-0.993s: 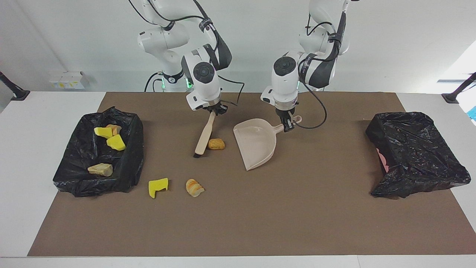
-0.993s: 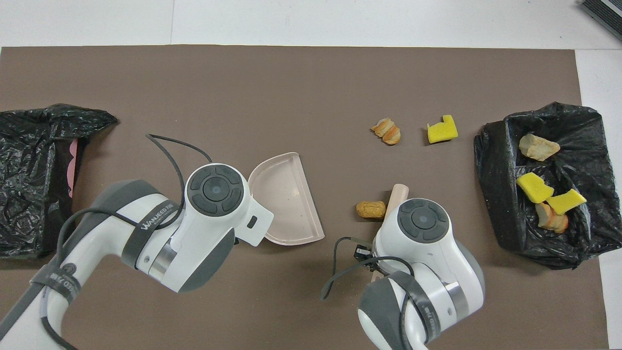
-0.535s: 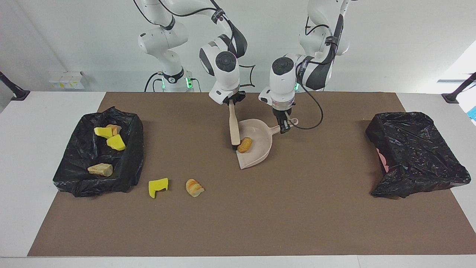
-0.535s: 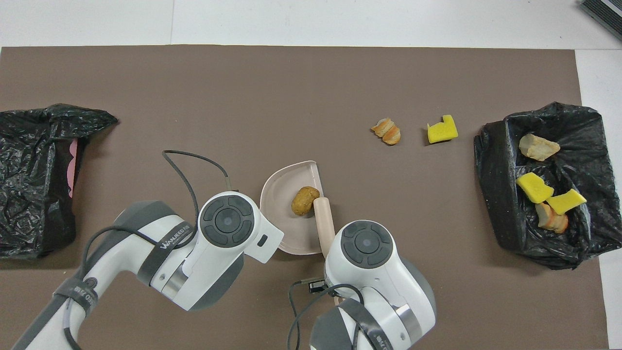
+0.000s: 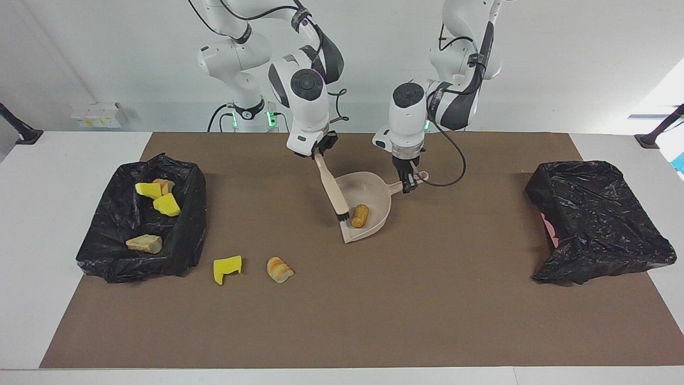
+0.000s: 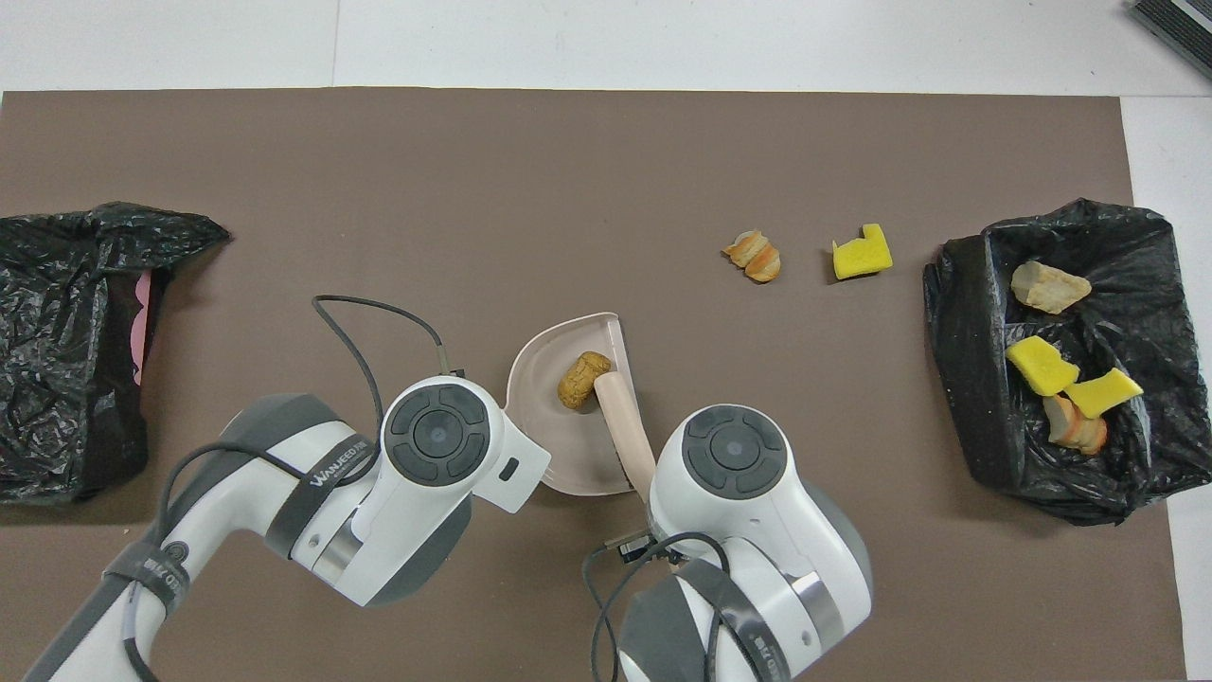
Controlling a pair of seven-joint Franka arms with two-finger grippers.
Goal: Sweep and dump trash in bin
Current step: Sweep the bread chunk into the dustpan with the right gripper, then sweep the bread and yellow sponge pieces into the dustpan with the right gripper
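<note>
One tan scrap (image 5: 360, 215) in dustpan (image 5: 374, 188), others elsewhere.

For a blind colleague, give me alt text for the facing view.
Right tool holds a brush against a bread piece inside the dustpan, whose handle the left tool grips. Two scraps lie on the mat near a black bin.

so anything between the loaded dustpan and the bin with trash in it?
Yes, partly. The brush, held by the right gripper, leans at the dustpan's open edge beside the bread piece. Between dustpan and bin, the two loose scraps lie on the mat, toward the side farther from the robots.
</note>
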